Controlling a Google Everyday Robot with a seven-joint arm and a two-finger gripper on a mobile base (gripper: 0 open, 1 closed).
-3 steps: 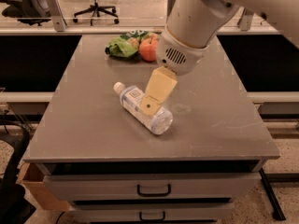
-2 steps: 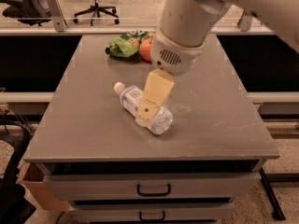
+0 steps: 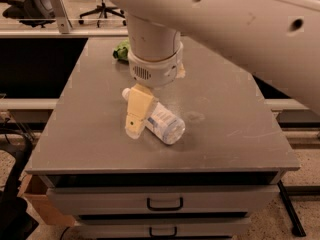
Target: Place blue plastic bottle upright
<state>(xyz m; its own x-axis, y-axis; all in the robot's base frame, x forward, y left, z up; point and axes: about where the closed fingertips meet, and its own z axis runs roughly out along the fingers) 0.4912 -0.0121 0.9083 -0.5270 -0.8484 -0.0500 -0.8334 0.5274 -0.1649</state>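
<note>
The blue plastic bottle (image 3: 165,124) lies on its side in the middle of the grey table (image 3: 235,134). Its white cap (image 3: 126,93) points to the back left and its base to the front right. My gripper (image 3: 136,120), cream-coloured, hangs from the white wrist (image 3: 152,69) and reaches down against the bottle's near-left side, by its neck and label. The gripper hides part of the bottle's neck. The big white arm fills the top right of the view.
A green leafy item (image 3: 121,50) lies at the back of the table, partly behind the wrist. Below the table's front edge are drawers with black handles (image 3: 165,203). A cardboard box (image 3: 36,200) stands on the floor at the left. Office chairs stand behind.
The arm now covers the upper right. The gripper has come down lower against the bottle's left side. The bottle still lies on its side.
</note>
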